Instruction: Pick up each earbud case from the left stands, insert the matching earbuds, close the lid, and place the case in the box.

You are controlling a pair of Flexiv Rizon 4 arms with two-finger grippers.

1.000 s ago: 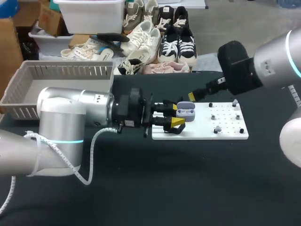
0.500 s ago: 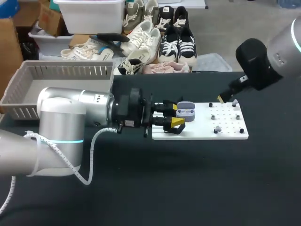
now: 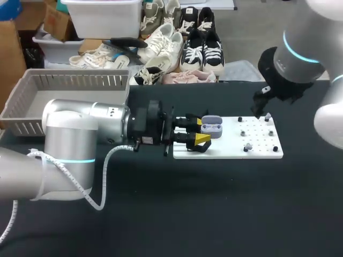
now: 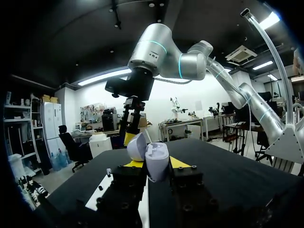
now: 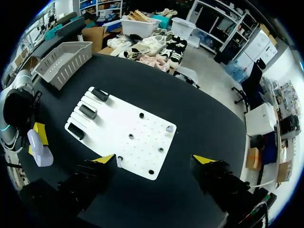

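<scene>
Black desk (image 3: 161,214): left claw (image 3: 201,130) stays clenched on the open earbud case (image 3: 212,127); right claw (image 5: 154,159), released, has swung over the white board (image 3: 257,140), likely fetching an earbud (image 5: 169,128).

Even, bright overhead light, soft sheen on the silver left arm (image 3: 80,134), shadows lost on the black table (image 3: 161,214)

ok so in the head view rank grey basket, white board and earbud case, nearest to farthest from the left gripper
1. earbud case: clamped in the left gripper.
2. white board: just beneath it.
3. grey basket: far off, at the table's back left.
</scene>
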